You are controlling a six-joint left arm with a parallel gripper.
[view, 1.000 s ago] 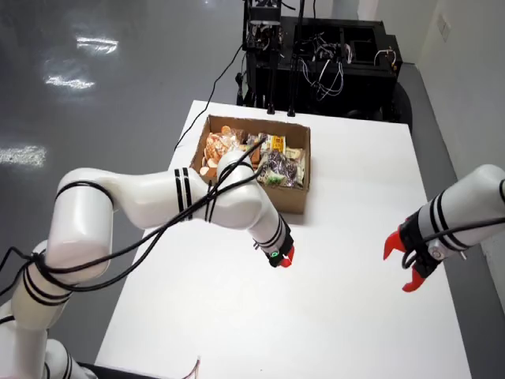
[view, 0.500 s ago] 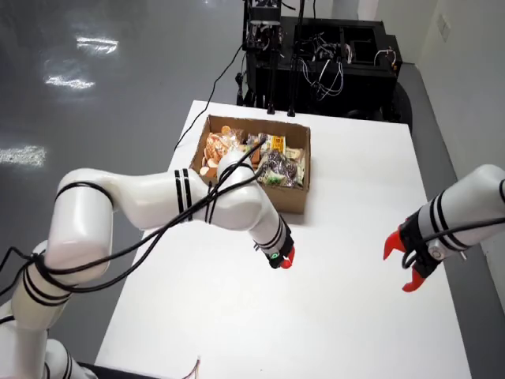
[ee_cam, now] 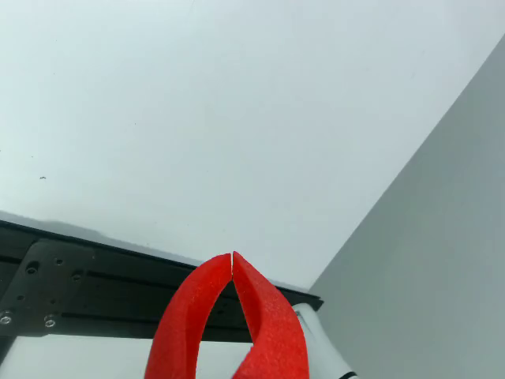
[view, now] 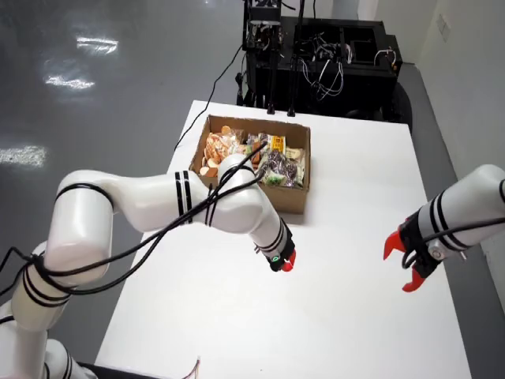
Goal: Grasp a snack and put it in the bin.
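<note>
Nearest the camera in the overhead view, the white tabletop (view: 347,324) lies bare along its near edge, with no loose snack showing on it. A little further in, the white working arm's red-tipped gripper (view: 286,263) hangs over the middle of the table. The wrist view shows its claw (ee_cam: 232,260) pinched together at the tips with nothing between them.

Off toward the table's right edge, a second white arm's red claw (view: 408,266) hangs spread apart.

Just beyond the working gripper, by the far-left part of the table, sits the brown cardboard box (view: 292,201) serving as the bin. The only packets I can find, orange and dark snack bags (view: 225,146), are piled inside it.

My read is that the claw must spread before it drops on any packet. It should come down from above, clear of the box's near wall. Furthest back stands a black equipment rack (view: 316,55).
</note>
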